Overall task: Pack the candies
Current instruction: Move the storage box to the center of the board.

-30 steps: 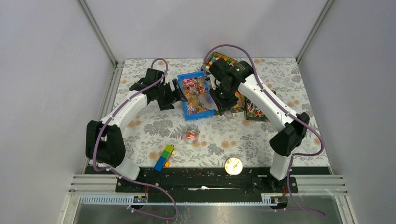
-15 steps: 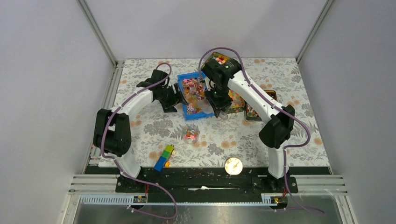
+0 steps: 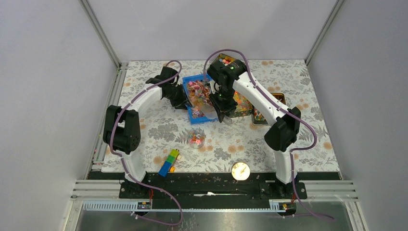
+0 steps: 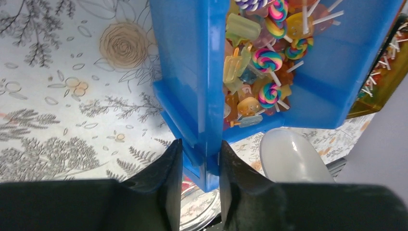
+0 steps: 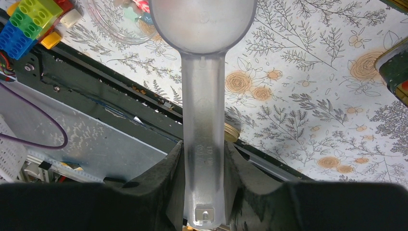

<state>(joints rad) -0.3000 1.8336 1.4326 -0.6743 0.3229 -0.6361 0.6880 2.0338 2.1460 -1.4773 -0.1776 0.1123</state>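
A blue bin (image 3: 192, 115) full of mixed-colour candies (image 3: 198, 91) stands at the middle back of the table. In the left wrist view the candies (image 4: 262, 60) show as swirl lollipops and gummy pieces. My left gripper (image 3: 182, 97) is shut on the blue bin's left wall (image 4: 192, 72), one finger on each side of it. My right gripper (image 3: 219, 102) is shut on the handle of a frosted plastic scoop (image 5: 204, 120), which hangs over the bin's near right corner. The scoop's bowl (image 4: 288, 156) looks empty. A small clear jar (image 3: 196, 138) holds a few candies.
Dark tins of sweets stand behind the bin (image 3: 226, 61) and to the right of it (image 3: 262, 114). Stacked toy bricks (image 3: 168, 162) and a gold lid (image 3: 240, 170) lie near the front edge. The black base rail (image 5: 96, 91) runs below the scoop in the right wrist view.
My left gripper has moved in and closed on the bin's left wall. The right arm has shifted a little left with the scoop.
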